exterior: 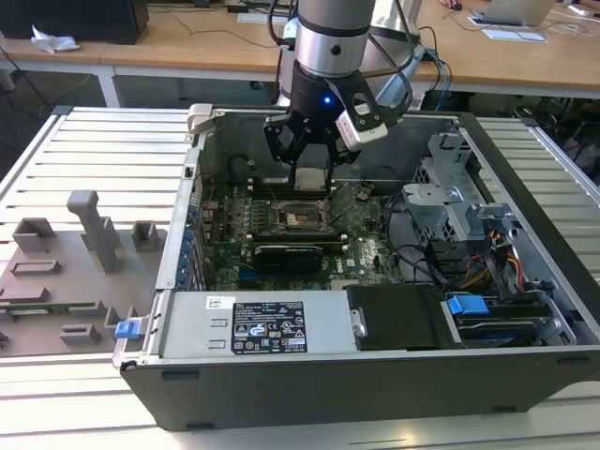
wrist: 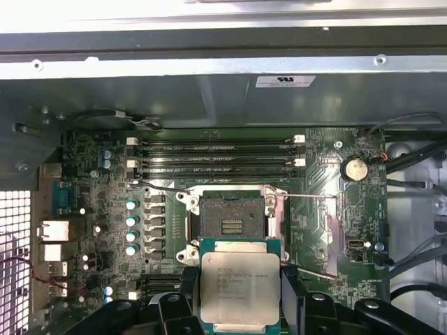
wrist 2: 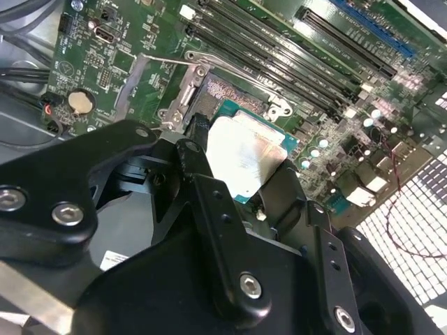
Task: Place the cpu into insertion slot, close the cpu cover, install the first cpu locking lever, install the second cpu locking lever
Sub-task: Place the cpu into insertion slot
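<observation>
My gripper hangs inside the open computer case, shut on the cpu. The cpu is a flat square chip with a silver-grey top, held level by its edges between black fingers. It hovers a little above the green motherboard, over the near edge of the insertion slot, apart from it. The slot is a silver metal-framed socket with a bare dark centre. In the second wrist view the cpu overlaps the socket. Two thin wire levers stand swung out beside the socket. The cpu cover is hidden.
Long memory slots run beyond the socket. A black card lies on the near side of it. The case walls ring the board. A drive cage and cables fill the exterior view's right. A grey parts tray sits outside.
</observation>
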Robot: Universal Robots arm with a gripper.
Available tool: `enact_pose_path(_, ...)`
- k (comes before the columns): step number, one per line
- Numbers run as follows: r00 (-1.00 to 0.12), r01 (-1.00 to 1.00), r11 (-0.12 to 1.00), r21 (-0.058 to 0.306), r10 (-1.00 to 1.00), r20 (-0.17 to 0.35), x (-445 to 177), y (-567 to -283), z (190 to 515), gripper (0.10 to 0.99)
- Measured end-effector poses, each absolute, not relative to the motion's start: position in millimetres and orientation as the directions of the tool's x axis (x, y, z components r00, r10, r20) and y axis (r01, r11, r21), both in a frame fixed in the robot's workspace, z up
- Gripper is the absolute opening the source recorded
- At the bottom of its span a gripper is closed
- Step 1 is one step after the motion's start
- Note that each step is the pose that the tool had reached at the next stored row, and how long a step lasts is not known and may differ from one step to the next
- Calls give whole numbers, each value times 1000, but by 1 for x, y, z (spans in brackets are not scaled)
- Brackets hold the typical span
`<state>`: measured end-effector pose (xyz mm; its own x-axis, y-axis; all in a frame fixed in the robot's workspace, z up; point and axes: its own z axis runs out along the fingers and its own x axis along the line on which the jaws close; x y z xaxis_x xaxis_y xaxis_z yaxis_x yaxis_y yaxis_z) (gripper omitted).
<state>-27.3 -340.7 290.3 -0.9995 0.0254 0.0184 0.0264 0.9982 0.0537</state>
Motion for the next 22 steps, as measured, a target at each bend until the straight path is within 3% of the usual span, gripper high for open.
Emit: enact_pose_path(22, -1000, 26, 998, 54, 25, 18, -27, -341, 254, 545)
